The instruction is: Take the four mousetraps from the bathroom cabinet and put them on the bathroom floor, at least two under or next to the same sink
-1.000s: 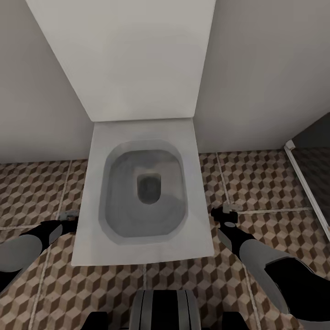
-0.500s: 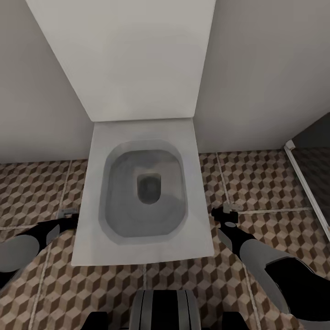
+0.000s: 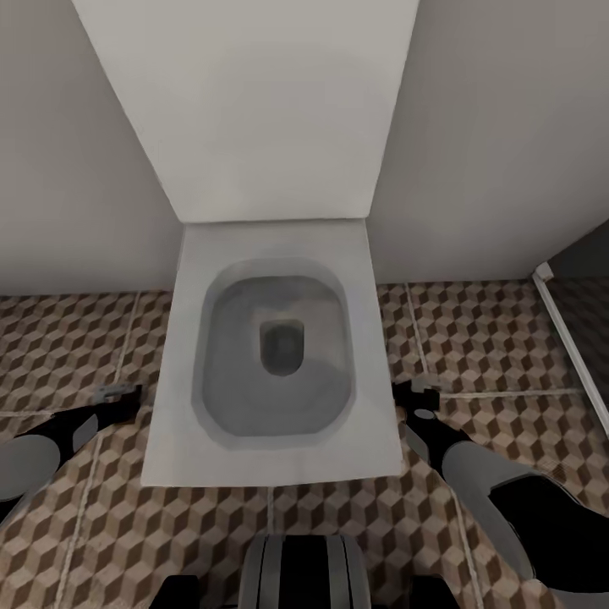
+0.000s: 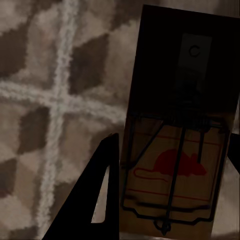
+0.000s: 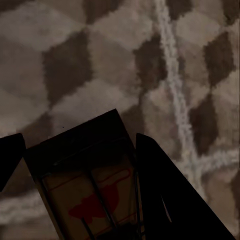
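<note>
- Head view: facing a white toilet (image 3: 275,355) with the lid up against the wall; bowl holding nothing but a dark drain. No sink or cabinet in sight.
- Head view: patterned floor (image 3: 474,338) on both sides of the toilet; dark shower edge at far right.
- Head view: left gripper (image 3: 118,394) low beside the toilet's left flank, right gripper (image 3: 416,396) low beside its right flank, both just above the tiles. Something small and grey at each tip, too small to read here.
- Left wrist view: a mousetrap (image 4: 177,150) clamped between the dark jaws, wooden slab with red mouse print, wire bar and spring plain to see. Jaws closed on its two long edges; one dark finger (image 4: 97,195) visible on each side. Tiles and a grout cross beyond, so held above the floor, not on it.
- Right wrist view: a second trap (image 5: 92,190) pinched between that arm's jaws, red print and wire showing, one finger (image 5: 170,200) on each side. Tiles and a grout line beyond; contact with the floor impossible to tell.
- Step in hand, by judgement: carrying two traps across the bathroom toward a drop spot, cabinet part done for these two.
- Next move, by judgement: turning away from the toilet to find the sink, then lowering each trap flat on the tiles under or right beside it before letting go. Dropping here would meet the floor condition only, not the sink one.
- Other two traps: whereabouts unknown from these views.
</note>
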`<state>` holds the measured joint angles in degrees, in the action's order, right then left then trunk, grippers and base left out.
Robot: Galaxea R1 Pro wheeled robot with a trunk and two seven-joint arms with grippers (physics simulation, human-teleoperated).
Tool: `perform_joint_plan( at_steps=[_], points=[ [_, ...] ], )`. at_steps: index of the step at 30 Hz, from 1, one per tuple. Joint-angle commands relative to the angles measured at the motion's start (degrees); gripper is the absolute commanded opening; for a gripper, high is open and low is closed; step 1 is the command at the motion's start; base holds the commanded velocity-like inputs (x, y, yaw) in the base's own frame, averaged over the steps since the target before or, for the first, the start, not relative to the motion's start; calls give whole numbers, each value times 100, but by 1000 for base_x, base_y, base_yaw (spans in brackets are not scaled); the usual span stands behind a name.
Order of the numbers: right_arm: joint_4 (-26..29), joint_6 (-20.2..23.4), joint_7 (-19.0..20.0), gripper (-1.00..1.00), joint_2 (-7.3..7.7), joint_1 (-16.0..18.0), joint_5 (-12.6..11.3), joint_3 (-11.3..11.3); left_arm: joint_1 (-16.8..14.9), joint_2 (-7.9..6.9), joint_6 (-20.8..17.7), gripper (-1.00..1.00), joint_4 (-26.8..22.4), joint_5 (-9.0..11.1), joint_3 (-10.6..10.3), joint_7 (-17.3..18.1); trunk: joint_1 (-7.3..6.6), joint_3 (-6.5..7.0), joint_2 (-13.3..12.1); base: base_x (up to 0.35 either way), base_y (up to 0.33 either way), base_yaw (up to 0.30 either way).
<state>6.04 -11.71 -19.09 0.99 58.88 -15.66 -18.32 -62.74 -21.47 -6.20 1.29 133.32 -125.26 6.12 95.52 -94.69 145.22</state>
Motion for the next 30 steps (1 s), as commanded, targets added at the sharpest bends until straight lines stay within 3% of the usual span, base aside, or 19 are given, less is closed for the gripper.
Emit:
perform_joint_plan(
  at_steps=[1, 30],
  points=[
    [1, -24, -14, -100, 7, 1, -63, -50, -1, 2, -39, -100, 13, 60, -37, 47, -1, -3, 1, 0, 0, 198],
    [37, -51, -33, -100, 33, 1, -60, -48, -1, 96, -48, -100, -6, 45, -34, 55, -1, -3, 1, 0, 0, 13]
  ],
)
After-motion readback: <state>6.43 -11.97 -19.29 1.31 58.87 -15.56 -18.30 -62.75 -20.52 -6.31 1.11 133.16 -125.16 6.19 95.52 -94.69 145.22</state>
